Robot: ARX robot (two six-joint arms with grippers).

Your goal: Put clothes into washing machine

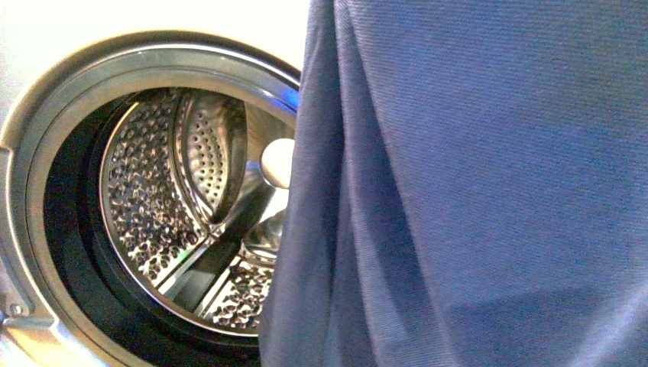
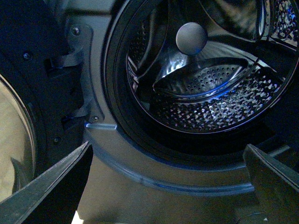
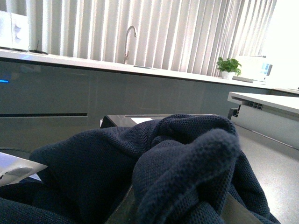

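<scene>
Right wrist view: pale vertical blinds (image 3: 187, 32) across the back wall, backlit, brightest at the plant end. Long white countertop (image 3: 93, 63) below, with curved faucet (image 3: 129, 42) and small potted plant (image 3: 228, 66). Glossy grey cabinet fronts (image 3: 70, 98) underneath. White appliance (image 3: 14, 30) at the other end.

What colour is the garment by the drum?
Dark navy; the garment shows best in the right wrist view.

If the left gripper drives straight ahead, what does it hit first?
Probably the washing machine at its lower front rim, just below the drum; the left gripper is open, empty. Depth unclear.
</scene>
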